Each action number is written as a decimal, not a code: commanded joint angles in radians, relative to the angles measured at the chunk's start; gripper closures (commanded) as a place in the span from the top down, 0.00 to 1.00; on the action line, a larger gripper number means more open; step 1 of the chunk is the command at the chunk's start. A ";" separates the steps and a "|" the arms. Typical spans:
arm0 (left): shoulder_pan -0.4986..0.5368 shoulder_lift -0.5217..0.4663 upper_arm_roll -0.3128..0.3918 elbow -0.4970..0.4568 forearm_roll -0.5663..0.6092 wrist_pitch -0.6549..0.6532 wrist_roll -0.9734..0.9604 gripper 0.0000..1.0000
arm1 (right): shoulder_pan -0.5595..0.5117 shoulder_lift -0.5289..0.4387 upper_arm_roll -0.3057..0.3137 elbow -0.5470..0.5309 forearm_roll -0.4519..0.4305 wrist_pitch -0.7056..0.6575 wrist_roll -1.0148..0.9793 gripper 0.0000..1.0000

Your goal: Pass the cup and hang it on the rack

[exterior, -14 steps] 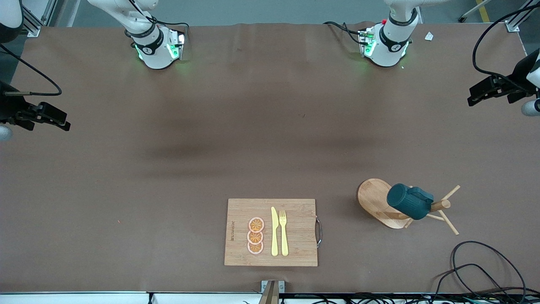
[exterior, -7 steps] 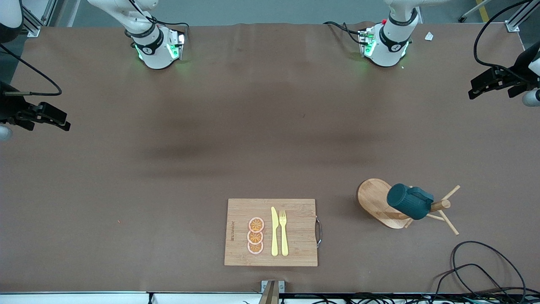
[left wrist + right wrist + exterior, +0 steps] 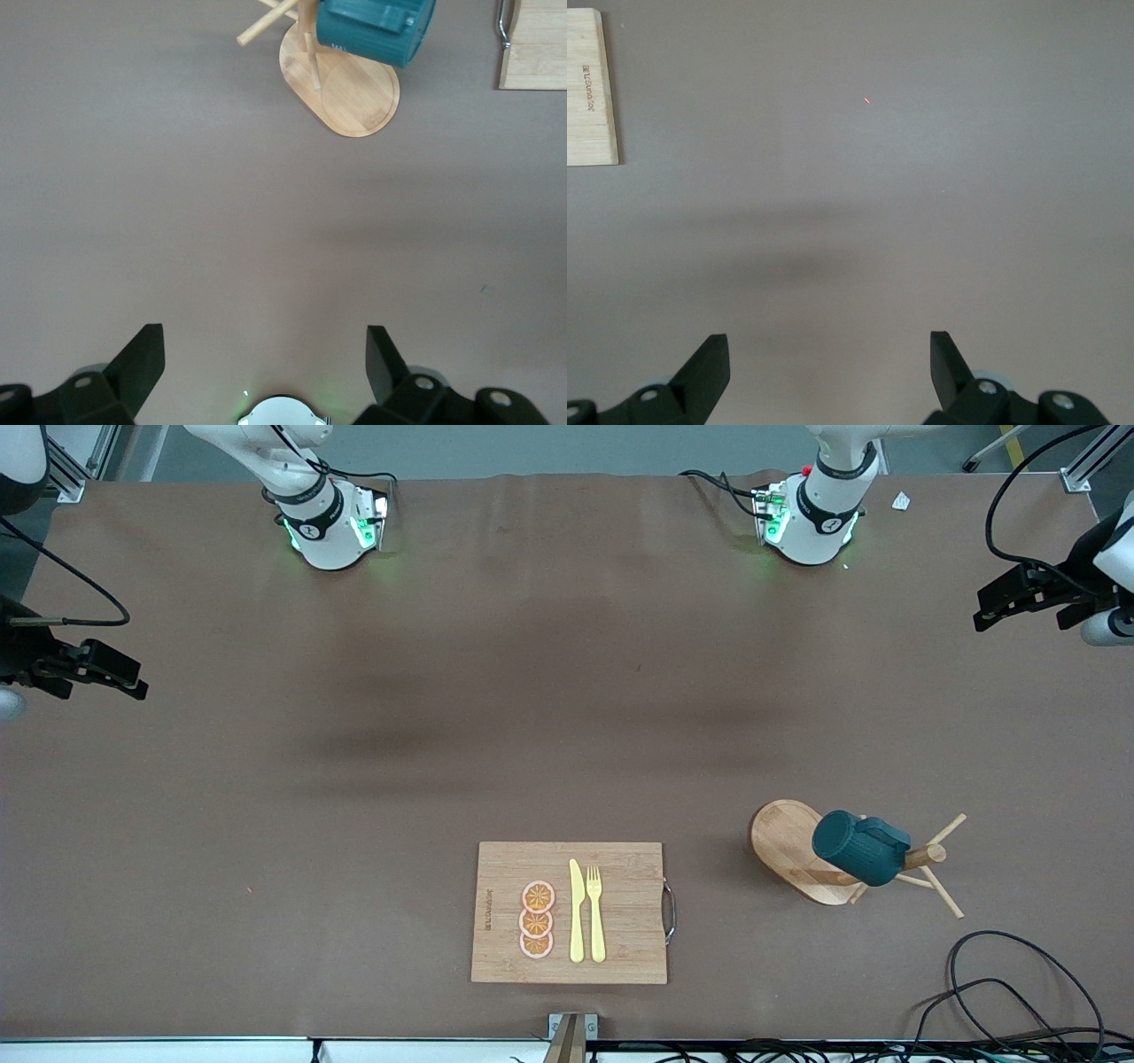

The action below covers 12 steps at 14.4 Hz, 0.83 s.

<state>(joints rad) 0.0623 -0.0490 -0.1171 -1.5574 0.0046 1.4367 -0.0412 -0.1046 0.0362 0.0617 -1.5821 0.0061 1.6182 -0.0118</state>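
The dark teal cup [image 3: 859, 849] hangs tilted on a peg of the wooden rack [image 3: 784, 841], which stands near the front camera toward the left arm's end of the table. The left wrist view shows the cup [image 3: 376, 27] and the rack's oval base [image 3: 354, 93] far off. My left gripper [image 3: 997, 598] is open and empty, up over the table's edge at the left arm's end; it also shows in the left wrist view [image 3: 263, 354]. My right gripper [image 3: 124, 673] is open and empty, waiting over the table's edge at the right arm's end; it also shows in the right wrist view [image 3: 828, 354].
A bamboo cutting board [image 3: 620, 921] lies near the front edge at mid table, with three orange slices [image 3: 537, 919], a yellow knife [image 3: 576, 912] and a yellow fork [image 3: 595, 912] on it. Black cables [image 3: 1019, 992] loop at the front corner beside the rack.
My left gripper has drifted a little away from the rack, toward the robots' bases. The cup, the rack and the right arm have not moved.
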 commanded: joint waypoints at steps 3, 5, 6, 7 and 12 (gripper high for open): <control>0.001 -0.051 -0.032 -0.053 -0.012 0.007 -0.036 1.00 | -0.004 -0.064 0.003 -0.045 0.014 0.002 0.009 1.00; 0.004 -0.066 -0.032 -0.075 -0.012 0.008 -0.032 1.00 | -0.003 -0.094 0.003 -0.080 0.014 0.006 0.007 1.00; 0.002 -0.081 -0.032 -0.087 -0.011 0.019 -0.032 1.00 | -0.003 -0.120 0.003 -0.113 0.014 0.012 0.007 1.00; 0.004 -0.084 -0.032 -0.089 -0.011 0.024 -0.032 1.00 | -0.003 -0.145 0.003 -0.139 0.014 0.015 0.007 1.00; 0.005 -0.081 -0.030 -0.081 -0.011 0.024 -0.013 1.00 | -0.003 -0.234 0.003 -0.248 0.014 0.057 0.007 1.00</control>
<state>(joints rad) 0.0621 -0.1124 -0.1504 -1.6173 0.0044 1.4405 -0.0718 -0.1046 -0.1154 0.0615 -1.7203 0.0066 1.6238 -0.0116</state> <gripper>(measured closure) 0.000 0.000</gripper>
